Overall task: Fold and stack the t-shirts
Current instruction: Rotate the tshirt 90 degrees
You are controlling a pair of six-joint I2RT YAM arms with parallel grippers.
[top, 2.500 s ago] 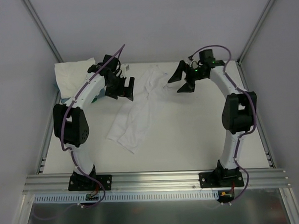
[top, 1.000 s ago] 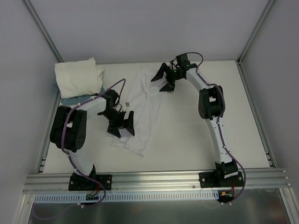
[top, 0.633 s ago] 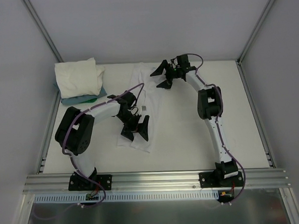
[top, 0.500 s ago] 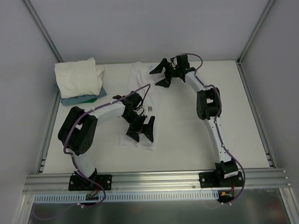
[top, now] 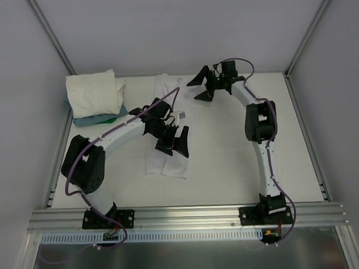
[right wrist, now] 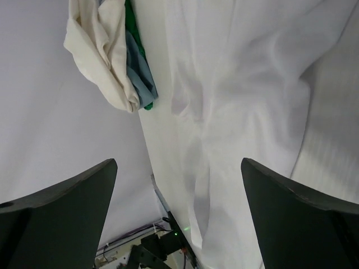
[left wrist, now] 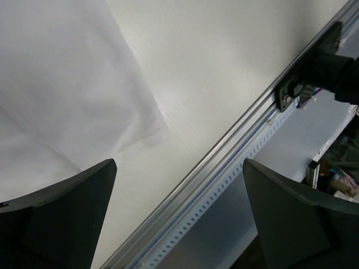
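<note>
A long, loosely gathered white t-shirt (top: 159,165) is lying left of centre on the table (top: 240,161). It is running from close to the back wall (top: 181,27) towards the near rail (top: 189,213), and its near corner is stopping short of that rail. The left gripper (top: 173,146) is hovering over the near half of this shirt with its jaws spread wide and nothing between them. In the left wrist view its dark fingers (left wrist: 61,218) are framing the shirt's corner, a band of bare tabletop and the slotted rail. The right gripper (top: 200,89) is hanging just beside the shirt's far end, on its right, also gaping and gripping nothing, and its wrist camera is looking down along the wrinkled cloth. In the far left corner a pile of folded t-shirts (top: 94,92) is sitting on a teal-blue item (top: 86,120), with a strip of green (top: 109,119) showing at the pile's near edge. The pile is crowding the left wall (top: 18,118) and is standing well apart from both grippers. The left arm is arching over the table's left side and passing between that pile and the spread shirt. The right arm is rising along the right side and bending in at the far edge. The widest stretch of bare tabletop is lying between the shirt and the right arm. Plain walls are closing in the left, back and right sides, with slanting metal posts (top: 309,36) at the far corners, and the rail is marking the near edge.
</note>
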